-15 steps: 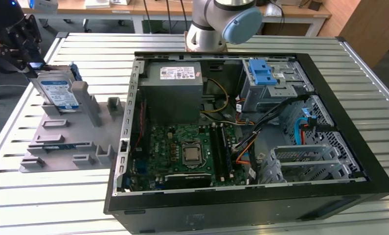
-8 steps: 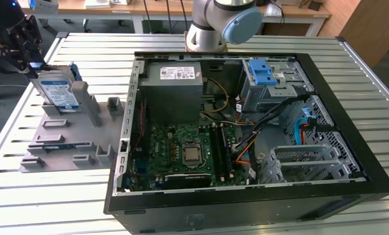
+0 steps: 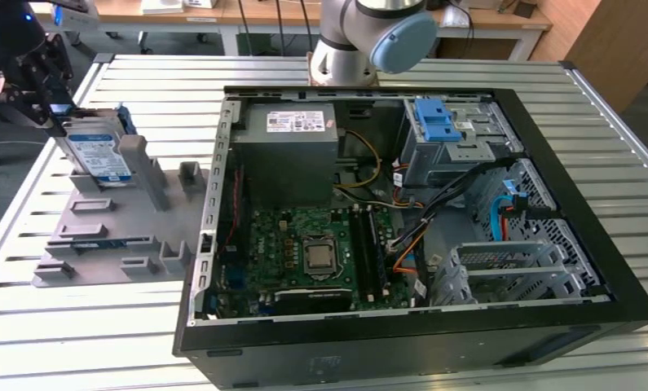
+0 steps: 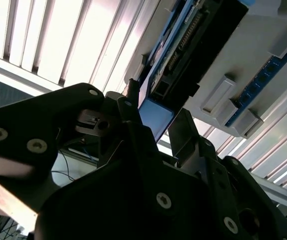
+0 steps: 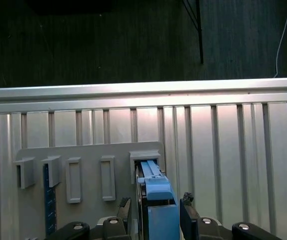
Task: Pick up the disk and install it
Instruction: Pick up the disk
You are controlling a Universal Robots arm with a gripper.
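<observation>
Gripper (image 5: 155, 204) astride the disk (image 5: 152, 176), seated upright in grey holder (image 5: 117, 150); clamped or slack, cannot tell. Lift-out not yet done; installation in open computer case (image 3: 411, 346), well apart from gripper, outstanding.

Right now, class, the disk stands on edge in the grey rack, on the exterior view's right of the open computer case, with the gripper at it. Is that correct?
One detail is wrong. The grey rack holding the disk on edge lies on the exterior view's left of the open computer case, not its right. The gripper is at the disk, as the exterior view shows.
</observation>
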